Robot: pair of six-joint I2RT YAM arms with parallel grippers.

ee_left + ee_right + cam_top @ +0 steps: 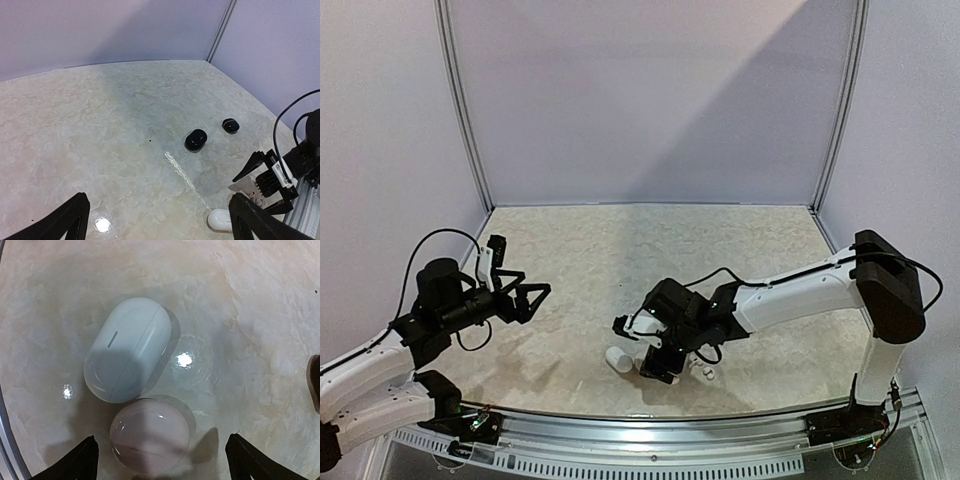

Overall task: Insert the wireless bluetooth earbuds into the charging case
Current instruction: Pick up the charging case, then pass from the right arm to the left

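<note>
A closed white oblong charging case (127,349) lies on the marbled table, seen also from above as the white case (618,358). Touching its near end is a round pinkish-white domed case (149,436). My right gripper (162,450) hovers over the round case with its jaws spread wide to either side, clear of it. It shows from above as the right gripper (638,350). Two tiny white bits (705,373), possibly earbuds, lie just right of it. My left gripper (159,200) is open and empty, raised at the table's left (515,272).
Two black cases, one oval (195,139) and one smaller and round (230,125), sit beyond the white case (220,220). A dark object (315,382) shows at the right wrist view's edge. The table's metal front rail (650,425) runs close in front of the cases.
</note>
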